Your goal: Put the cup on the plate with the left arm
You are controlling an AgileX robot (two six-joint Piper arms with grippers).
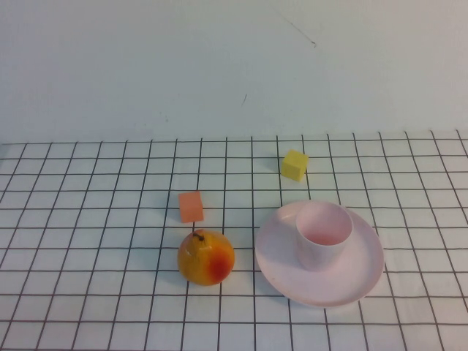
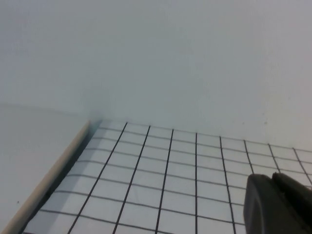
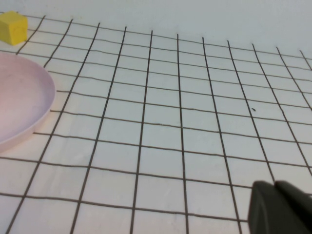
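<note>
High view: small pale pink plastic cup [image 1: 323, 234] upright on round pale pink plastic plate [image 1: 365, 274]. Left wrist view: left gripper [image 2: 279, 204] clenched, empty, over grid table. Right wrist view: right gripper [image 3: 280, 207] near plate.

Bystanders on the gridded tabletop

A white table surface ruled with black grid lines [image 1: 88, 292] carries a yellow-orange pear with a red blush and a short dark stem [image 1: 205, 257]. Just behind the pear lies a small orange-pink rectangular block [image 1: 191, 206]. A small yellow cube [image 1: 294, 165] sits farther back to the right, well apart from both, before a plain pale wall [image 1: 219, 66].
</note>
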